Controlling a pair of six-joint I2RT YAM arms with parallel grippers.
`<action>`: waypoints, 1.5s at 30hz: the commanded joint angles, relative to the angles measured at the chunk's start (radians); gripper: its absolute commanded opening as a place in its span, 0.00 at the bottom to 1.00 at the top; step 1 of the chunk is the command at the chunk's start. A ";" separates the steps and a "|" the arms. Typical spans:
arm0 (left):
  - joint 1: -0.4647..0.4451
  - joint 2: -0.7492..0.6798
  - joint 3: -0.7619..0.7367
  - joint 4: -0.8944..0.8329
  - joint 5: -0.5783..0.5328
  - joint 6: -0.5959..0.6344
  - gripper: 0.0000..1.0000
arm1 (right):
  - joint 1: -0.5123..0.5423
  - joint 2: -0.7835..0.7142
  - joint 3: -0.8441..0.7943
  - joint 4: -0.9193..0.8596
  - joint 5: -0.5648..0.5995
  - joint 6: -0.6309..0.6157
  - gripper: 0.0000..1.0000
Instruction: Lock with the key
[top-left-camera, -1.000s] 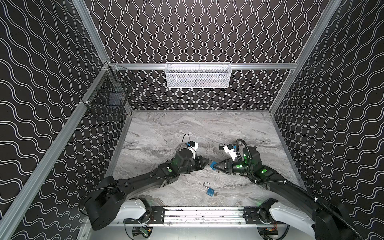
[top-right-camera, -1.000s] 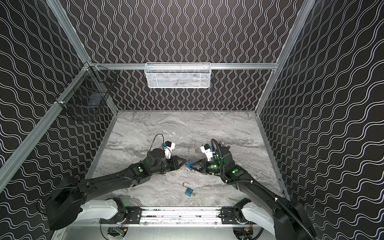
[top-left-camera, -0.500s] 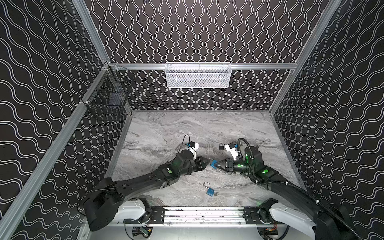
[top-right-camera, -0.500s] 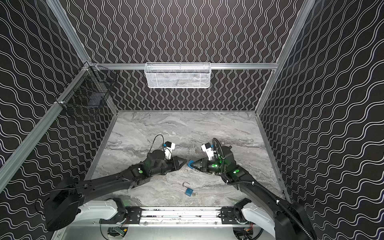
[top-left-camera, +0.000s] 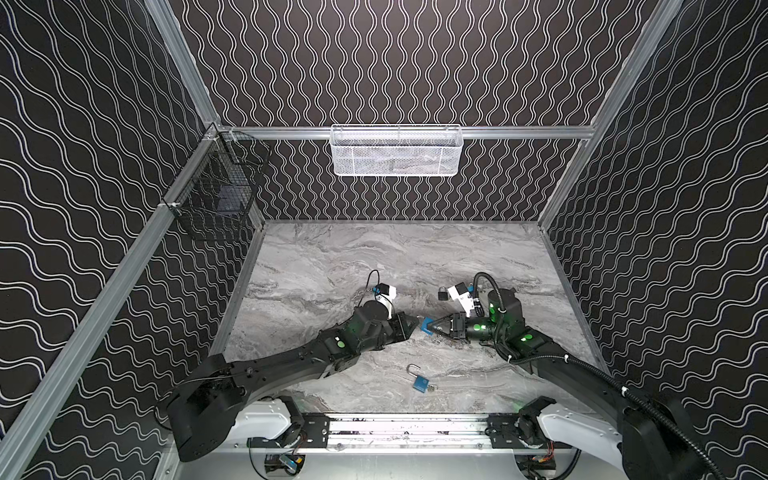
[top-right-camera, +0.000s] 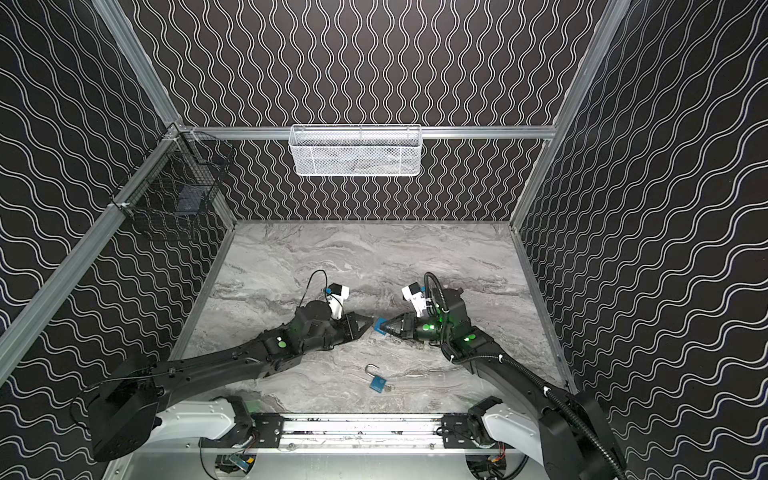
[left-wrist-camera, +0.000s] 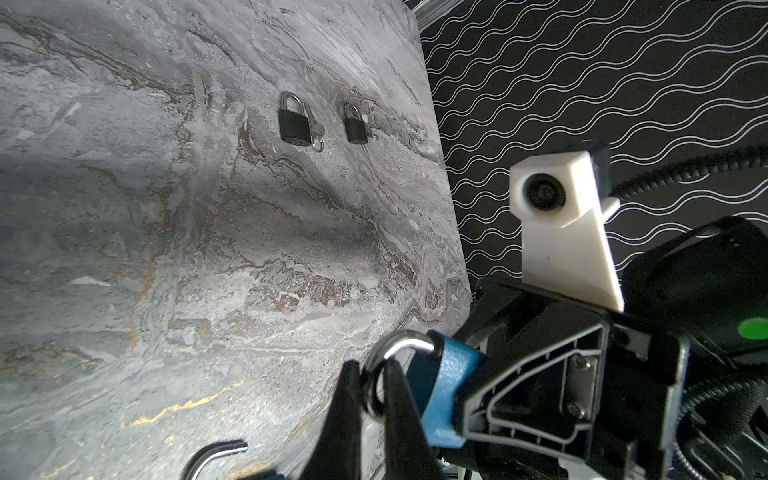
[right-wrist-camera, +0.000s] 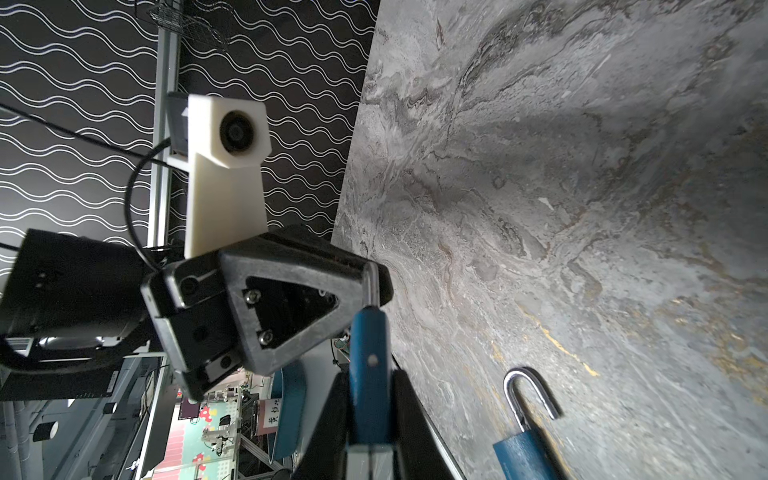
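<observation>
Both top views look down from high over the near edge toward the back wall (top-left-camera: 395, 62), far enough off to take in the whole marble surface (top-left-camera: 332, 257); the two share nearly everything. The left wrist camera (right-wrist-camera: 237, 133) sits close behind the left hand (left-wrist-camera: 371, 386), rolled so the surface stands on edge, and stares straight at the right wrist camera (left-wrist-camera: 544, 193). That one, just behind the right hand (right-wrist-camera: 370, 386), stares back. Both catch the blue padlock (left-wrist-camera: 440, 374) between the hands, very near.
</observation>
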 joint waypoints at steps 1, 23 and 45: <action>-0.027 0.000 0.031 0.050 0.252 0.038 0.01 | 0.001 -0.011 0.012 0.158 0.080 0.003 0.00; 0.022 -0.070 0.019 0.013 0.139 0.072 0.28 | 0.000 -0.075 -0.015 0.092 0.001 -0.028 0.00; 0.052 -0.006 -0.043 0.243 0.159 0.031 0.34 | -0.001 -0.100 -0.043 0.141 -0.070 0.003 0.00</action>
